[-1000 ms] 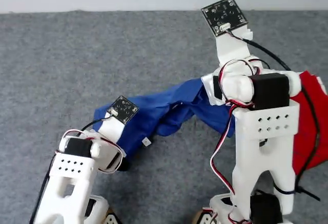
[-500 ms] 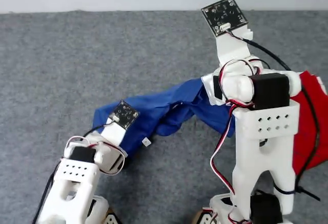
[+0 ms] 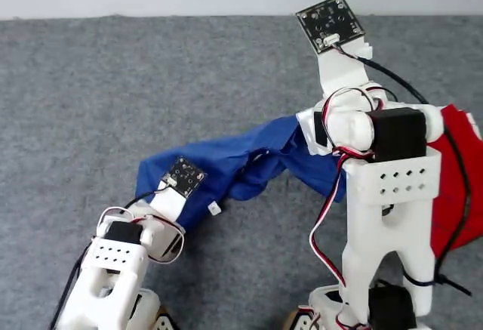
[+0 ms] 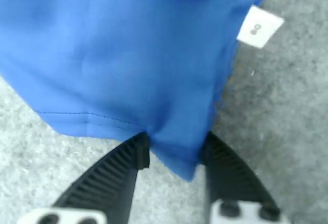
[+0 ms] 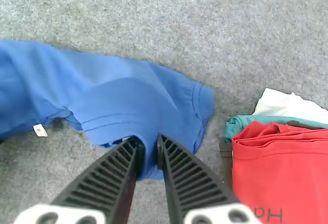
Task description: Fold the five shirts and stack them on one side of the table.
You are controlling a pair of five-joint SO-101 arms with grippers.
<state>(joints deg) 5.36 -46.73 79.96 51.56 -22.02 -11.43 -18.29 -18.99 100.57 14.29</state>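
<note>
step: spreading the blue shirt [image 3: 241, 160] for folding (my guess)
shirt: bunched on the bench [image 3: 113, 81], near the folded stack [image 5: 277, 152]
left gripper [image 4: 174, 152]: closing on its hem
right gripper [image 5: 148, 155]: pinching the other end
next: draw it taut, lay flat

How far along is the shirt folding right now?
Done: a red shirt lies folded, with teal cloth and white cloth showing at its edge, apparently a stack. In hand: the blue shirt is pinched by the right claw, with the left claw closing on it, stretched crumpled between them. Left: fold and stack the blue one. I cannot tell whether a fifth shirt is stacked.
</note>
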